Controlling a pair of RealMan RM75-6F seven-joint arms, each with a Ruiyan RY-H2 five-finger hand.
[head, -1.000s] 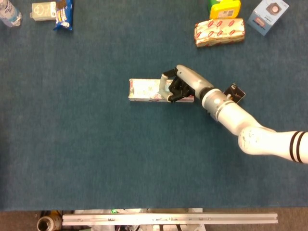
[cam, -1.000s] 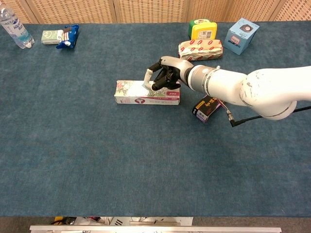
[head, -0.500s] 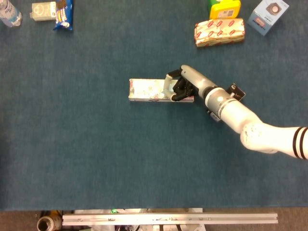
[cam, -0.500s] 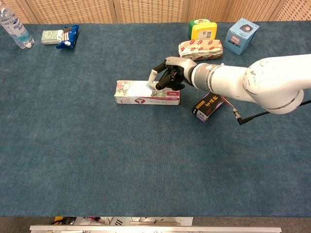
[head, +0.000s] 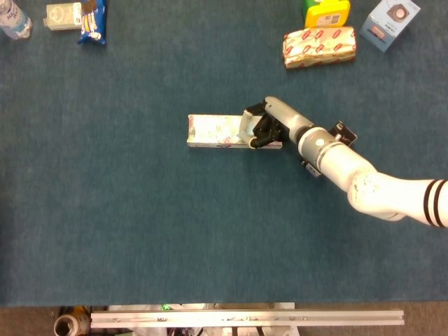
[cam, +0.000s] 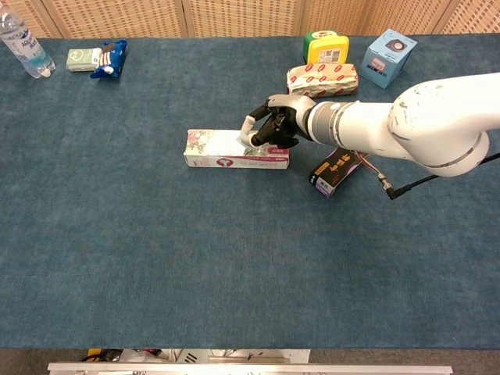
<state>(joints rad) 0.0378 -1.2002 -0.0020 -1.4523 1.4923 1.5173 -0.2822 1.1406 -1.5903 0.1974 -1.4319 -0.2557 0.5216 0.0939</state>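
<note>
Near edge, bottom of head view: a metal rail runs along the table edge.

Blue cloth table fills both views.

Centre of frame: long floral-printed box lies flat, long axis left to right. The right hand rests over the box's right end, fingers curled down onto its top face and thumb side at the near edge. It touches the box; whether it truly clamps it or only presses on it cannot be told from either view. In the head view the same hand covers the box's right end.

Just right of the box, under the right forearm: a small black carton, tilted, apart from the box.

Left hand: not seen in either view.

Far edge, upper right: red-patterned wrapped packet, yellow-green container behind it, light blue box to its right.

Far edge, upper left: water bottle, small pale green box, blue snack packet touching it.
</note>
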